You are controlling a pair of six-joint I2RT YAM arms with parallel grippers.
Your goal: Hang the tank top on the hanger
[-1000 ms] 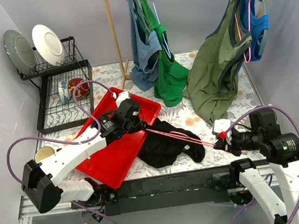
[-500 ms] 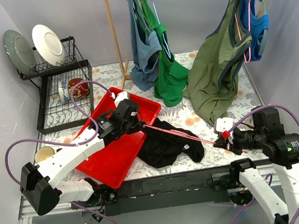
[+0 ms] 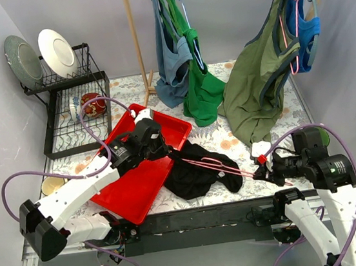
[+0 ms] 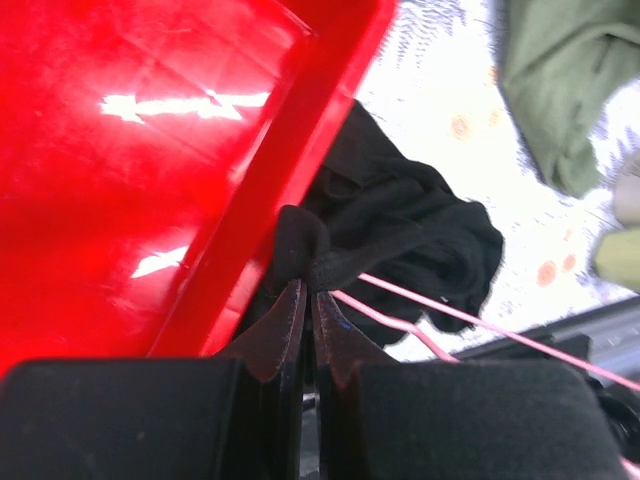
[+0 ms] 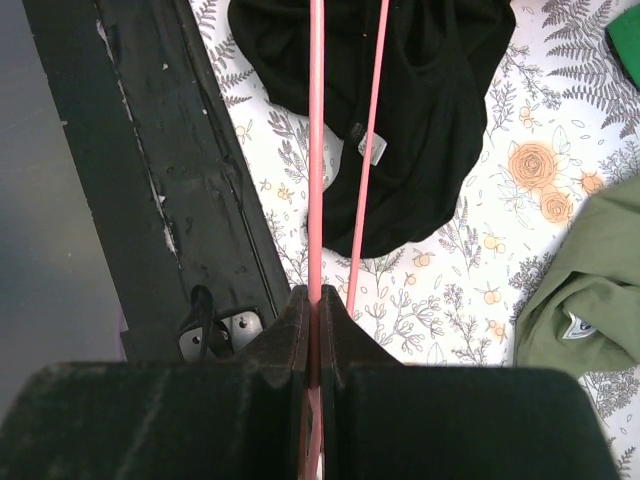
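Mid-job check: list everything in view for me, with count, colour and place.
tank top: one, black, crumpled beside the tray
hanger: one, pink wire, crossing over the tank top
tray: one, red, front left
dish rack: one, black, back left
plates: two, grey and white, standing in the dish rack
cups: three, one cream, left of the tray, one red and one white, in the dish rack
hanging tops: four, blue-grey, bright green, olive, blue, at the back
left gripper: shut on the tank top
right gripper: shut on the hanger
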